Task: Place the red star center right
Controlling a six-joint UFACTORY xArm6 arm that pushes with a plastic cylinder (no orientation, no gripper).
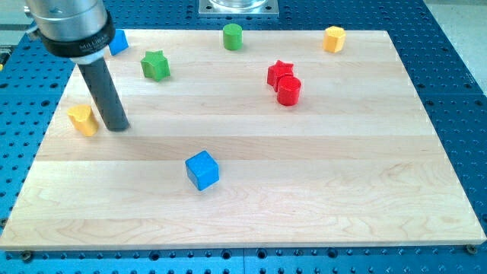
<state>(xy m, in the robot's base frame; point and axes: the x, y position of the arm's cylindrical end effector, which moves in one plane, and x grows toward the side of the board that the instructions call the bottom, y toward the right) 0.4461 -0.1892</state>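
Observation:
The red star [279, 72] lies on the wooden board [251, 198], right of centre toward the view's top, touching a red cylinder [289, 91] just below and right of it. My tip [116, 126] rests on the board at the view's left, far left of the red star and just right of a yellow block [83, 119].
A green star [155, 65] sits at upper left, and a blue block [117, 43] shows partly behind the arm. A green cylinder [232, 36] stands at the top centre. A yellow hexagonal block [334, 38] is at the top right. A blue cube [202, 170] is below centre.

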